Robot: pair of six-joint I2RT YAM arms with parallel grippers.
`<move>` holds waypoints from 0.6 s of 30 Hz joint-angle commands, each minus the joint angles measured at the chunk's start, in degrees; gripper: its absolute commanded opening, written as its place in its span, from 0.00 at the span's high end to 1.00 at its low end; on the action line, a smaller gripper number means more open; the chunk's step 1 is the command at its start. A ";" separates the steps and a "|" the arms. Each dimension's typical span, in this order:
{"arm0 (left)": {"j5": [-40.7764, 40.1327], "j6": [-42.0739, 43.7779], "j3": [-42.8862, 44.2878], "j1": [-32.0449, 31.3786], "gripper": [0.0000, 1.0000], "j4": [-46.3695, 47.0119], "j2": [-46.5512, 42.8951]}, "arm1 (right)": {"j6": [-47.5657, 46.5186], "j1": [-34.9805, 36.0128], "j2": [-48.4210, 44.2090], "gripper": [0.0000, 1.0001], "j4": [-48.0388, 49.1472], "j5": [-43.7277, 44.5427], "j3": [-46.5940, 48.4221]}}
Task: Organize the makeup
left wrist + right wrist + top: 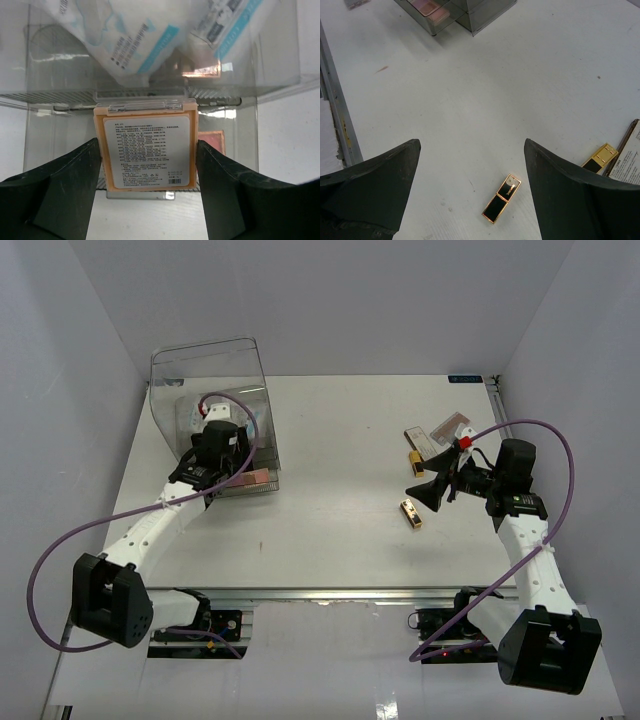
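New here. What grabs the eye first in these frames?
The left gripper, at the front of the clear box on the far left, appears clamped on a peach palette, its printed label facing the wrist camera. On the right side, the right gripper hangs open above a black-and-gold tube lying flat on the table.

A peach palette [146,145], label up, sits clamped in the left pincer [148,172]. Blue-and-white packets [130,45] lean behind it. A black-and-gold lipstick [502,198] lies on the worktop [470,100].
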 commanded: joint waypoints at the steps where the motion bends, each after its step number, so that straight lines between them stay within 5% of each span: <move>1: -2.60 1.35 0.68 2.54 0.59 5.92 0.42 | 0.43 -0.26 -0.86 0.10 1.88 -2.04 -0.18; 6: -2.99 1.43 -0.92 4.60 0.31 6.67 1.28 | 0.46 -0.26 -1.06 0.10 1.88 -2.48 -0.10; 13: -1.94 0.79 -1.08 4.98 0.06 3.93 1.76 | 0.57 -0.26 -1.50 0.10 1.82 -3.15 -0.27; 18: -0.95 -0.06 -2.11 5.09 0.02 1.46 0.46 | 0.62 -0.26 -1.83 0.10 1.80 -3.83 -0.27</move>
